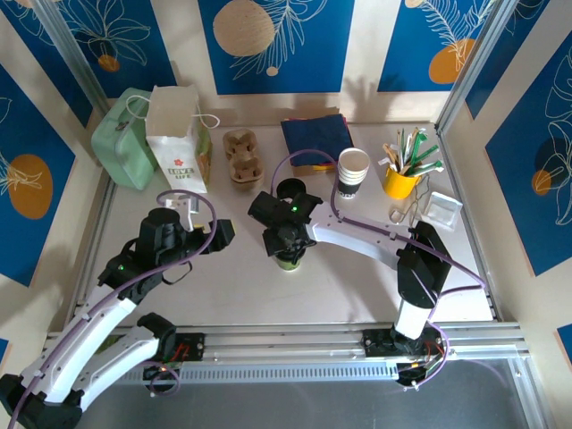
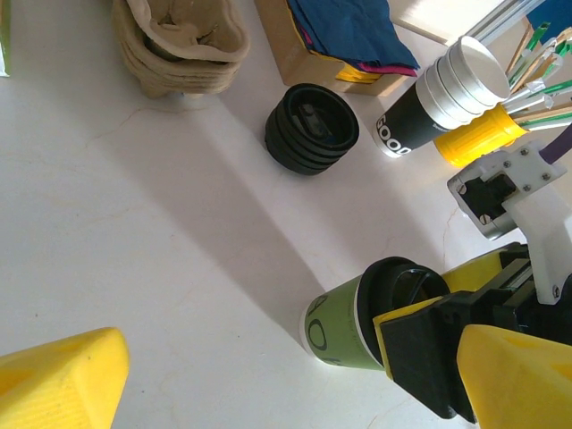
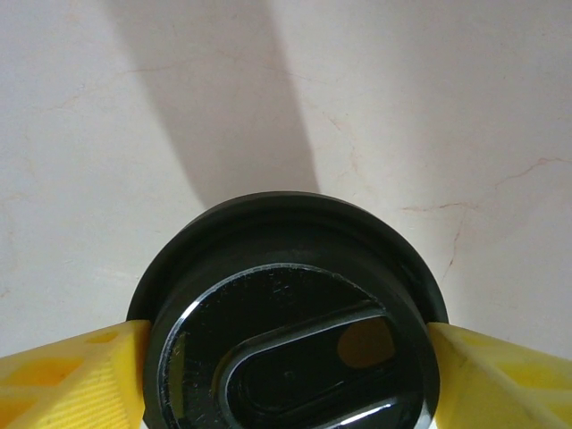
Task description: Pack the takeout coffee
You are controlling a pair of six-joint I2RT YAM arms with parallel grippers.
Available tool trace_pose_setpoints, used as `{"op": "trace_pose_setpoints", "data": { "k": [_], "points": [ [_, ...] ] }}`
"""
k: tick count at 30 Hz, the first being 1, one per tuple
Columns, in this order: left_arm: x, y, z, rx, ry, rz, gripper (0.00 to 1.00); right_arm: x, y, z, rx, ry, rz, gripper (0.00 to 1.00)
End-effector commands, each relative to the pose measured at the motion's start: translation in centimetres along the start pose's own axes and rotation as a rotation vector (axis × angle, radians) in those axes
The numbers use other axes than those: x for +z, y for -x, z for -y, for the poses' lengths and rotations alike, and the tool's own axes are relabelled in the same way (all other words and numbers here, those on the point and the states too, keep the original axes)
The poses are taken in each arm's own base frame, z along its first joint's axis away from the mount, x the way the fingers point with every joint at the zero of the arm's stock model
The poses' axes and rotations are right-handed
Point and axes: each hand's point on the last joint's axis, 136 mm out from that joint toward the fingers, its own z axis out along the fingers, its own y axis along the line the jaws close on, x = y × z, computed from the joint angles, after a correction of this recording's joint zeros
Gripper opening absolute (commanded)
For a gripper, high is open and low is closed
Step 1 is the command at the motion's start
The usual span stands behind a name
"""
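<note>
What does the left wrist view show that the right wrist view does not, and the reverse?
Left wrist view: the green side of the takeout coffee, a stack of black lids, a stack of cups, cardboard carriers, a yellow holder. Right wrist view: the lid's sip recess up close, a yellow finger against each side. Both: the coffee's black lid, the right gripper, the pale table.

Robotics lab cell, dressed as a café takeaway counter.

Lab marks: aluminium frame (image 1: 475, 67) round a pale table (image 1: 357, 286); cabled left arm (image 1: 98, 322) and right arm (image 1: 416, 268) bolted to the near rail (image 1: 295, 344); printed blue leaf-pattern panels (image 1: 277, 45) for walls.

Counter stock: stack of paper cups (image 1: 353, 170), stack of black lids (image 2: 311, 130), pulp cup carriers (image 1: 241, 156), white paper bag (image 1: 176, 138), folded napkins (image 1: 315, 138), yellow pot of stirrers (image 1: 402, 179), one lidded takeout coffee (image 2: 335, 335).
</note>
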Motion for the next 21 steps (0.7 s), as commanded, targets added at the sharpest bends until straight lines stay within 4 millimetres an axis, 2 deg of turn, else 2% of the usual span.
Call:
{"op": "trace_pose_setpoints", "data": {
  "k": [1, 7, 12, 15, 21],
  "points": [
    [0.1, 0.0, -0.3, -0.01, 0.0, 0.012, 0.94, 0.4, -1.0, 1.0, 0.021, -0.023, -0.043, 0.75],
    [0.1, 0.1, -0.4, -0.008, 0.001, 0.014, 0.95, -0.3, -0.9, 2.3, 0.033, -0.042, -0.027, 0.73],
    [0.1, 0.1, -0.5, -0.004, 0.005, 0.012, 0.95, -0.8, -0.6, 5.0, 0.064, -0.074, -0.016, 0.73],
    [0.0, 0.0, -0.6, -0.003, 0.009, 0.011, 0.95, -1.2, -0.4, 7.4, 0.101, -0.09, -0.009, 0.73],
    [-0.1, 0.0, -0.7, -0.004, 0.008, 0.016, 0.95, -2.0, -0.1, 13.7, 0.211, -0.147, -0.001, 0.73]
  ]
}}
